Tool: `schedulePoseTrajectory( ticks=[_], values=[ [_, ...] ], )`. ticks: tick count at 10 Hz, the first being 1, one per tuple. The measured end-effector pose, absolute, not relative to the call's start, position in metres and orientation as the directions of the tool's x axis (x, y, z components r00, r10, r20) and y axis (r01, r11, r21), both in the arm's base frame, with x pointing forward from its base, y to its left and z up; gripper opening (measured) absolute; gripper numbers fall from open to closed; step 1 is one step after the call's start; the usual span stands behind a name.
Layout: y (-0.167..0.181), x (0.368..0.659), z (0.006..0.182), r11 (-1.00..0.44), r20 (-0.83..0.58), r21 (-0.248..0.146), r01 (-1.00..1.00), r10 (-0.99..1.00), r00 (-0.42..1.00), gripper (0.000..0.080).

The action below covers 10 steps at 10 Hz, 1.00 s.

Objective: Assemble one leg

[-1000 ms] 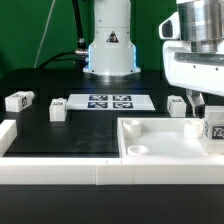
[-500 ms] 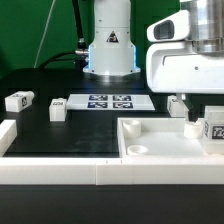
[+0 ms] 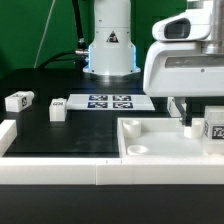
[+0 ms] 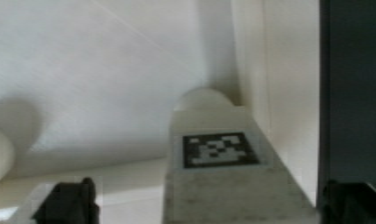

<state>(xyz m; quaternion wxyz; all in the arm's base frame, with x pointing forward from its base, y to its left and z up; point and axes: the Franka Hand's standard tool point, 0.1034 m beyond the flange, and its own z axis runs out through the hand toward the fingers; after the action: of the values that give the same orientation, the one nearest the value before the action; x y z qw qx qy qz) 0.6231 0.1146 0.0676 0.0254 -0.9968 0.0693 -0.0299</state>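
A leg [image 4: 217,150], a white blocky post with a black-and-white tag, lies in the wrist view between my two dark fingers [image 4: 69,200]. My gripper [image 4: 213,206] is open, with a gap on each side of the leg. In the exterior view the gripper [image 3: 203,122] hangs low at the right, over the large white tray-like part [image 3: 150,150]. One dark finger [image 3: 188,124] reaches down beside the tagged leg [image 3: 214,130], which lies inside that part near its right end. The other finger is out of view there.
Three more white legs lie on the black table, two at the exterior view's left [image 3: 18,101] [image 3: 58,108] and one behind the gripper [image 3: 176,103]. The marker board [image 3: 108,101] lies mid-table. The robot base [image 3: 108,45] stands behind it. White rails [image 3: 50,172] edge the front.
The gripper has turned. Its finger now reaches down beside the tagged leg in the tray-like part. Nothing else has moved.
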Motion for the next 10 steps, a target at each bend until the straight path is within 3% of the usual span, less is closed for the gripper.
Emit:
schedulePoseTrajectory(
  ticks=[1,2,3,4,5,10],
  values=[
    [0.115,0.623,0.068,-0.989,0.056,-0.055,-0.136,-0.139,0.989,0.0525],
    [0.115,0.623,0.068,-0.989,0.056,-0.055,-0.136,-0.139,0.989,0.0348],
    [0.115,0.623,0.068,-0.987,0.055,-0.056,-0.148,-0.151,0.987,0.0348],
    [0.115,0.623,0.068,-0.986,0.055,-0.056,-0.159,-0.162,0.985,0.029],
    [0.114,0.623,0.068,-0.986,0.056,-0.057,-0.16,-0.163,0.985,0.029],
    [0.098,0.619,0.067,-0.842,0.089,-0.097,-0.53,-0.538,0.838,0.0294]
  ],
)
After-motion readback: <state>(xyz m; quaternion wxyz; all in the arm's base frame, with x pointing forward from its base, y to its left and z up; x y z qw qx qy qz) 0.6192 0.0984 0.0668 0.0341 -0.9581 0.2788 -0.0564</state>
